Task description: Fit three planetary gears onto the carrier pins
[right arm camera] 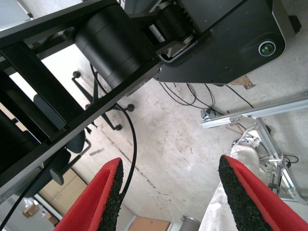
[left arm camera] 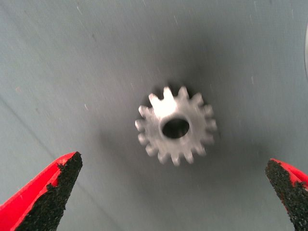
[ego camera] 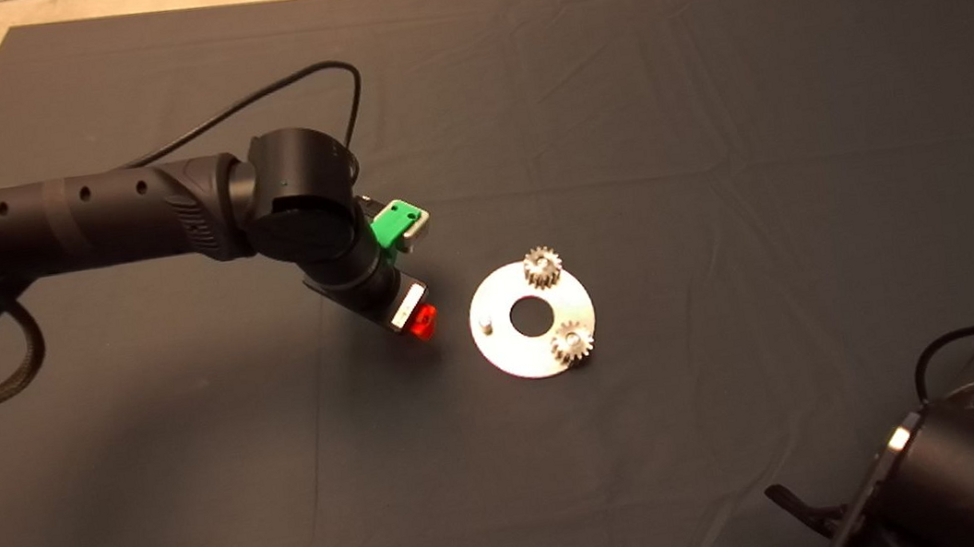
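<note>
Near the middle of the mat [ego camera: 194,458], the left gripper [left arm camera: 168,192] is hovering spread wide over the third gear [left arm camera: 175,126], needing to grasp it for the disc's [ego camera: 515,349] bare pin [ego camera: 485,321], while the right gripper [right arm camera: 168,197] is waiting open at the mat's near right corner.

The left gripper [ego camera: 420,319] hangs over the mat [ego camera: 198,495] just beside the disc [ego camera: 506,355], on its left side. Its fingers [left arm camera: 48,192] stand wide apart with a loose gear [left arm camera: 175,126] lying flat between them, untouched, with open mat all round it.

On the disc, two gears [ego camera: 543,266] [ego camera: 572,341] occupy the far and the near right pins. The left pin [ego camera: 485,322] stands bare, with clear access from above and from the left.

The right gripper [right arm camera: 168,192] waits at the lower right edge, fingers spread, well apart from the disc. The mat between them is unobstructed.
</note>
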Available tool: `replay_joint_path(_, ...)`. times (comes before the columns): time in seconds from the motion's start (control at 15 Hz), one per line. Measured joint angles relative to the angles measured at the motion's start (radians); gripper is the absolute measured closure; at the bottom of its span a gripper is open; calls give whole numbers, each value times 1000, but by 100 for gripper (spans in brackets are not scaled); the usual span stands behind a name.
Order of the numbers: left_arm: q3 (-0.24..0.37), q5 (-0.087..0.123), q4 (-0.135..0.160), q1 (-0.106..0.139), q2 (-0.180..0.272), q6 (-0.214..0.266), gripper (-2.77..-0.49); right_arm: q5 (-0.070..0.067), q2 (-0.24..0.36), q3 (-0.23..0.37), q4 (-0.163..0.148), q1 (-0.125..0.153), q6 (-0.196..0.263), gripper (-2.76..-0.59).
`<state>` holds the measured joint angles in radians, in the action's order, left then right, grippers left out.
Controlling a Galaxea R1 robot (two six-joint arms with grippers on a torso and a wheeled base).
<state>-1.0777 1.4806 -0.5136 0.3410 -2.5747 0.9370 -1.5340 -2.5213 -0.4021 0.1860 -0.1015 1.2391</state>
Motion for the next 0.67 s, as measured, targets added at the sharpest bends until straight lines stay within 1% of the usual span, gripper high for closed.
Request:
replay_joint_path(0.13,-7,-8,-9,-3,0,-1,-277,0,0,0,-3,0,0,-144)
replay_joint_path(0.27,-7,-11,-10,-22,0,-6,-277,0,0,0,-4,0,0,-144)
replay_joint_path(0.33,-10,-12,-10,-27,0,-7,-277,0,0,0,-4,0,0,-144)
replay_joint_path(0.53,-18,-18,-23,-27,-1,-10,-277,0,0,0,-6,0,0,-144)
replay_joint_path(0.6,-22,-31,-23,-27,-2,-10,-277,0,0,0,-7,0,0,-144)
replay_joint_path(0.67,-32,-55,-24,-28,-2,-11,-277,0,0,0,-7,0,0,-144)
